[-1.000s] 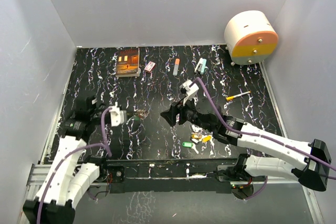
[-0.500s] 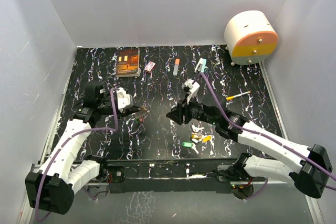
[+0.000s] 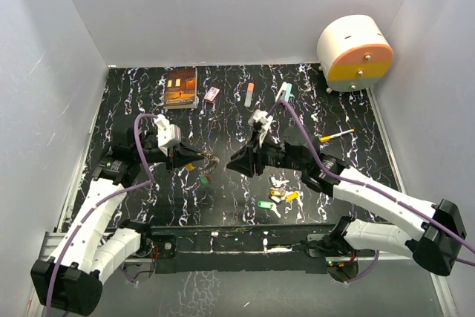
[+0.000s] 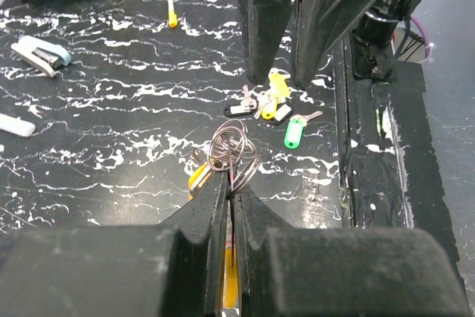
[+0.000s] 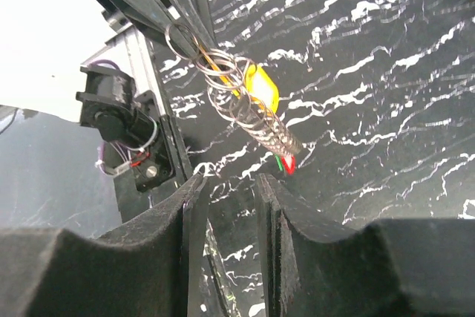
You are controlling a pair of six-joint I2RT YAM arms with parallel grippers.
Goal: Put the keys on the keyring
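My left gripper [image 3: 194, 162] is shut on the keyring [image 3: 210, 160], a bunch of silvery wire loops held above the table. In the left wrist view the ring [image 4: 234, 148] sticks out of the closed jaws, with a yellow key head [image 4: 199, 177] beside it. In the right wrist view the ring [image 5: 223, 72] hangs with a yellow key [image 5: 263, 90] and red and green tips [image 5: 286, 162] on it. My right gripper [image 3: 234, 164] is open and empty, facing the ring from the right, just short of it. Loose keys [image 3: 278, 197] lie on the table, a green one [image 4: 295, 133] among them.
Along the back lie a book [image 3: 181, 87], a small red box [image 3: 211, 94], an orange-and-white marker [image 3: 249, 94] and a teal stapler [image 3: 284, 93]. A yellow-handled tool [image 3: 336, 136] lies at the right. A white-and-orange drum [image 3: 355, 51] stands at the back right corner.
My left arm has swung forward and carried the keyring a little toward the centre. My right gripper has turned to face it at close range.
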